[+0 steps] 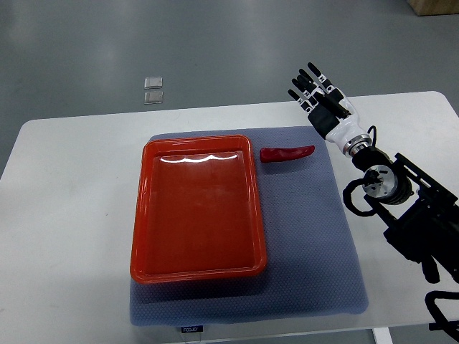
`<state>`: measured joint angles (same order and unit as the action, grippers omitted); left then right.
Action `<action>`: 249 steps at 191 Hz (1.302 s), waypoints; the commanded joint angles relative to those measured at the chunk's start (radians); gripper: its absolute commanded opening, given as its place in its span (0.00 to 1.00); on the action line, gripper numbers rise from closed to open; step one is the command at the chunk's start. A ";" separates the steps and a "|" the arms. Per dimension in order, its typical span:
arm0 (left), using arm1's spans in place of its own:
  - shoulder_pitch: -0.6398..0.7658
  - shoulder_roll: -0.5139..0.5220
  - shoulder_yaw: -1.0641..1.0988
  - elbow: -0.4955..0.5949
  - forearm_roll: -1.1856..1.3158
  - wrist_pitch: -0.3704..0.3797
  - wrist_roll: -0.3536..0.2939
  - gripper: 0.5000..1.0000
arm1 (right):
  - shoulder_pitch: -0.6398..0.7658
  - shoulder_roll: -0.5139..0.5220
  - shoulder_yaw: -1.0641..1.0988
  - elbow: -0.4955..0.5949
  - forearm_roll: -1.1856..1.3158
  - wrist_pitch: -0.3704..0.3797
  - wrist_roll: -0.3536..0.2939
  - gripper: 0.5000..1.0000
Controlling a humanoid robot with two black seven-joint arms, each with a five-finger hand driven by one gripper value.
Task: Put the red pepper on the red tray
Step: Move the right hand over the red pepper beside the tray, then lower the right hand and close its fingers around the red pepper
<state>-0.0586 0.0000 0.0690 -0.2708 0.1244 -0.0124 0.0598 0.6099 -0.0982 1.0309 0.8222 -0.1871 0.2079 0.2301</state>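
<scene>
A white desk (64,215) carried a grey-blue mat (315,244), and on the mat's left part lay a red tray (140,215), its long sides running from the desk's far edge toward its near edge, with nothing inside it. The red pepper (287,153) lay on the mat just beside the tray's far right corner, apart from the rim, stretched roughly parallel to the desk's far edge with its thinner end pointing toward the desk's right edge. The right hand (321,97) hung over the far edge of the desk, toward the desk's far right corner, its arm coming in from the right edge of the picture; its black fingers (305,82) were spread and straight, released, grasping nothing. The hand stood near the pepper but clear of it, beyond it toward the far right corner. On the grey floor (215,43) beyond the desk's far edge lay two small pale squares (153,89), one just beside the other. A small label (191,329) showed at the mat's near edge
</scene>
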 commanded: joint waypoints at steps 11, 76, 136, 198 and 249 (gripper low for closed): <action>0.000 0.000 0.003 -0.001 0.001 0.000 0.000 1.00 | 0.001 0.000 0.000 0.000 0.000 0.001 0.000 0.84; 0.000 0.000 0.000 -0.001 0.000 0.000 0.000 1.00 | 0.064 -0.048 -0.088 0.000 -0.064 0.013 -0.002 0.84; 0.000 0.000 0.002 -0.001 0.000 0.000 0.000 1.00 | 0.401 -0.213 -0.739 0.005 -0.675 0.074 -0.015 0.84; -0.001 0.000 0.000 -0.001 -0.002 -0.001 0.000 1.00 | 0.594 -0.195 -1.157 -0.006 -0.798 -0.102 -0.038 0.83; 0.000 0.000 0.000 -0.001 -0.002 -0.001 0.000 1.00 | 0.570 -0.143 -1.243 -0.104 -0.867 -0.199 -0.107 0.82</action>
<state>-0.0582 0.0000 0.0690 -0.2713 0.1226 -0.0132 0.0598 1.1865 -0.2548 -0.1820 0.7611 -1.0369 0.0434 0.1514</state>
